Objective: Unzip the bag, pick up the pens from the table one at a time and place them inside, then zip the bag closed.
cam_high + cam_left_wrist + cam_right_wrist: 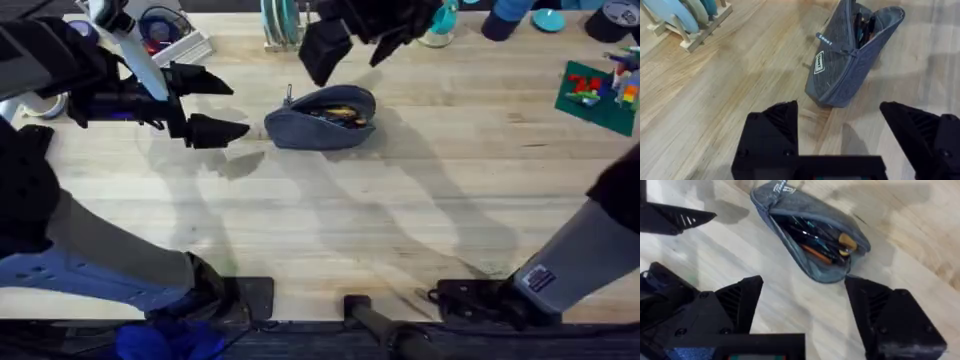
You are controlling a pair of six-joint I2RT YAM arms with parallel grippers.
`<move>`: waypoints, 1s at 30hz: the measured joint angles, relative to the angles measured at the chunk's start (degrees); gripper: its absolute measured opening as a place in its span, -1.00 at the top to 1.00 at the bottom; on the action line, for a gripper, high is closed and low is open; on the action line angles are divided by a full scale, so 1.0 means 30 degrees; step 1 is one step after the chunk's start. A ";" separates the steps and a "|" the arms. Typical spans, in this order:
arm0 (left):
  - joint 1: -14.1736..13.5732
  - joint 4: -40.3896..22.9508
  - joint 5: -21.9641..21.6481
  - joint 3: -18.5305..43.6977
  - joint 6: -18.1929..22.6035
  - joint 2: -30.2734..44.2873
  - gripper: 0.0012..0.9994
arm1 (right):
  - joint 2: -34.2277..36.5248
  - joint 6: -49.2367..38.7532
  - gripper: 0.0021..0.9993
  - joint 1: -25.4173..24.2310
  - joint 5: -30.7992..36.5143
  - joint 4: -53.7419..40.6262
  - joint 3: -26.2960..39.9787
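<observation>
Landmark: the bag [320,120], a blue-grey pouch lying on the desk [330,220].
Bag state: its zipper is open along the top, and the mouth gapes wide in the right wrist view [810,235]; in the left wrist view [845,60] it stands on one long edge with a small white label on its side.
Zipper pull: a small tab [824,41] sticks out from the closed end of the bag.
Pens: several pens [815,237] lie inside the bag, dark ones mixed with an orange one and a yellowish tip; they show as a coloured streak in the opening in the overhead view [340,113].
Left pincer: [215,105] just beside the bag on its left end, apart from it, fingers spread wide and holding nothing; in its own view [840,135] the bag lies beyond the gap between the two black fingers.
Right pincer: [345,40] raised behind the bag, fingers apart and empty; its own camera [802,310] looks down into the open bag.
Dish rack: a wooden rack with blue plates [685,20], well apart from the bag.
</observation>
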 joint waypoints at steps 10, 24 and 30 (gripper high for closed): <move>0.0000 0.0000 0.0000 0.0000 0.0004 0.0000 -0.99 | 0.1301 0.0427 -0.99 0.0825 0.0548 0.2472 0.0389; 0.0000 0.0000 0.0000 0.0000 -0.0003 0.0000 -0.99 | 0.3433 0.0802 -0.99 0.1605 0.0711 0.3471 0.2408; 0.0000 -0.0007 0.0000 0.0000 -0.0003 0.0000 -0.99 | 0.4695 0.1509 -0.99 0.1967 0.0705 0.3552 0.2903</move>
